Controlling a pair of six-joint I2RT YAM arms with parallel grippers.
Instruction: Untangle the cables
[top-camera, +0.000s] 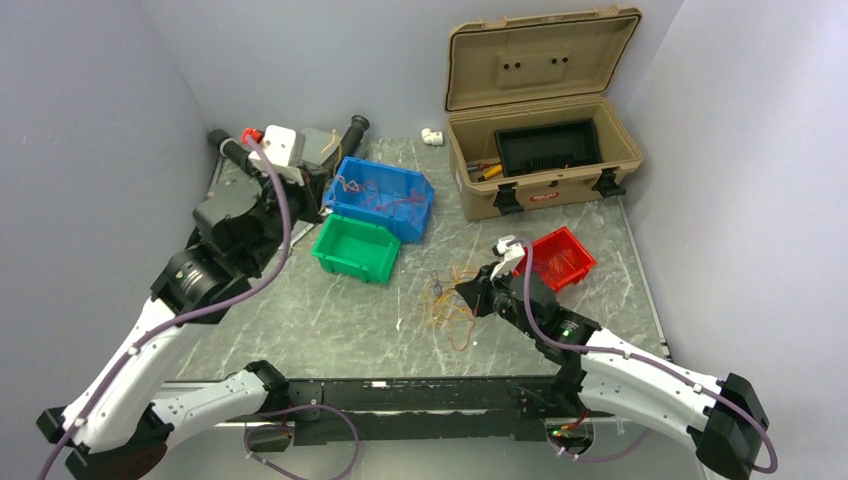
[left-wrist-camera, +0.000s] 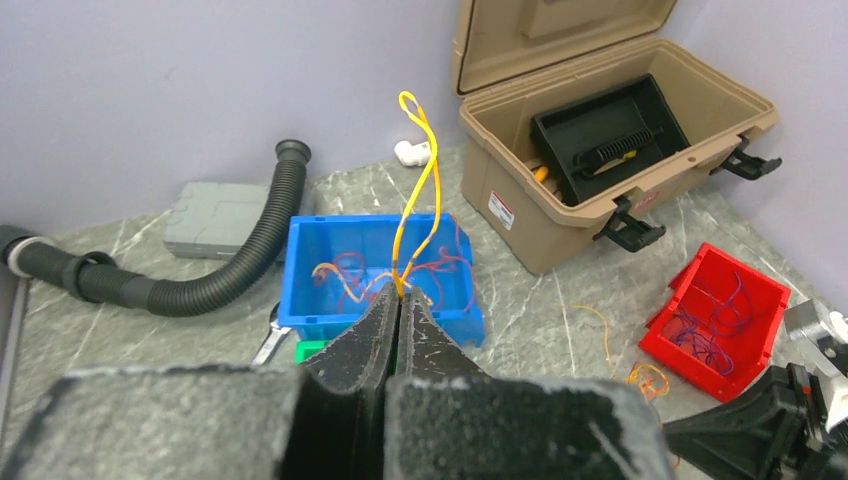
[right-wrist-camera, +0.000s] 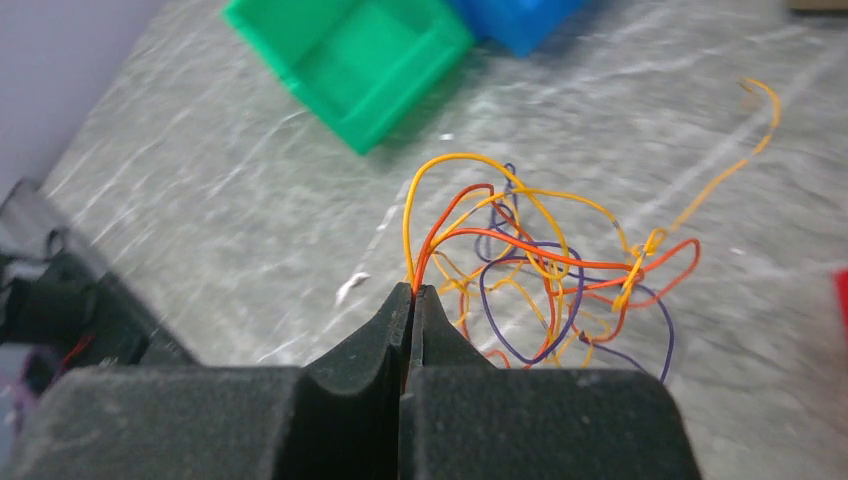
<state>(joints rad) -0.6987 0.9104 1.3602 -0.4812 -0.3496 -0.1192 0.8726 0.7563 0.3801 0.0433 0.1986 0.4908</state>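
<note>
A tangle of thin orange, yellow, red and purple cables lies on the table's middle and shows in the right wrist view. My right gripper sits at its right edge with jaws shut on orange and yellow strands of the tangle. My left gripper is raised beside the blue bin, jaws shut on a yellow cable loop that stands up from the fingertips. More red and orange cables lie in the blue bin.
A green bin stands in front of the blue one. A red bin with cables is beside the right arm. An open tan toolbox is at the back right. A black corrugated hose, grey box and wrench lie back left.
</note>
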